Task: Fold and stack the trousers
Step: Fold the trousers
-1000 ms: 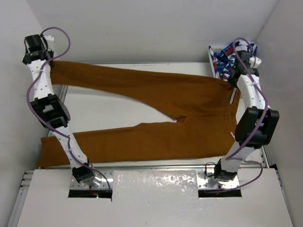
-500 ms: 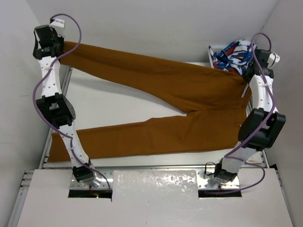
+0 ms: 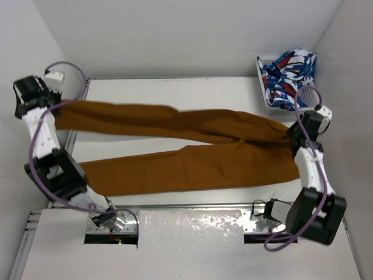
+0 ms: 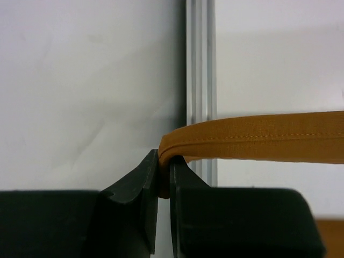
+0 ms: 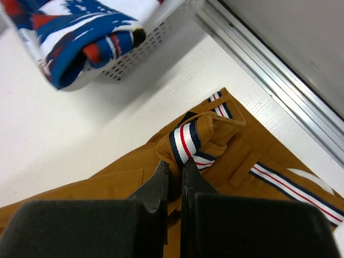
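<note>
The mustard-brown trousers lie lengthwise across the white table, waist at the right and legs running left. The far leg angles down close to the near leg. My left gripper is at the left table edge, shut on the far leg's hem. In the left wrist view the hem stretches right from the closed jaws of the left gripper. My right gripper is shut on the waistband. The right wrist view shows the right gripper pinching a bunched fold with the striped inner edge.
A white basket holding blue-white-red patterned clothes stands at the back right corner, just beyond the waistband; its mesh wall shows in the right wrist view. A metal rail runs along the table's left edge. White walls enclose three sides.
Both arms have swung toward the near side with the far leg and waist. The far leg, lifted high at the back half a second ago, now sits close to the near leg.
</note>
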`<state>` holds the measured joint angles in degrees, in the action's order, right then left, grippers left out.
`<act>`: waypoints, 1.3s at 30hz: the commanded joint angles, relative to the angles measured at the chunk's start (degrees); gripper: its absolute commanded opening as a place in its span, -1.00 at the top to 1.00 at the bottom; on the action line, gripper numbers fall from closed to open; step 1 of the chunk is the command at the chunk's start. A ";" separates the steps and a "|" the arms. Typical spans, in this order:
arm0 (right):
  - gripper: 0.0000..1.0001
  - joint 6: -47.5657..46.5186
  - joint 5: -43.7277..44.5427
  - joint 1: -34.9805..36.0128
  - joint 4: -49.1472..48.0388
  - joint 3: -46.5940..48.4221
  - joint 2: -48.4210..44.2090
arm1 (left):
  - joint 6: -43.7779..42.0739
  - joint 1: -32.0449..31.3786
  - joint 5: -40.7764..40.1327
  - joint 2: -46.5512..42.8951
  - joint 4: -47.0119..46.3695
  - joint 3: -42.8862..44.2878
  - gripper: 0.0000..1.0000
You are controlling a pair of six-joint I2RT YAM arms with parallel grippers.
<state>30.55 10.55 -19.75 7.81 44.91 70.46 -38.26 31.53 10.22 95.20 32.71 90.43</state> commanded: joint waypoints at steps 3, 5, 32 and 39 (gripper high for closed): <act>1.00 -1.45 -5.71 -0.47 -16.85 -13.16 -7.17 | -11.57 0.90 1.74 -14.68 -3.00 -16.77 1.00; 1.00 -2.24 -4.40 -0.47 -17.13 -14.40 -7.70 | -12.45 2.13 0.42 -15.83 -4.14 -19.84 1.00; 1.00 -0.58 10.18 -4.42 -5.27 -22.84 -19.92 | -30.63 28.65 10.35 -24.71 1.22 -31.80 1.00; 1.00 2.50 13.36 -4.42 -5.09 -27.85 -18.95 | -45.49 34.74 10.44 -25.59 4.02 -40.24 1.00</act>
<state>31.55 16.73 -23.22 4.10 18.17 51.37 -73.23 64.27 21.21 71.24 38.81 51.44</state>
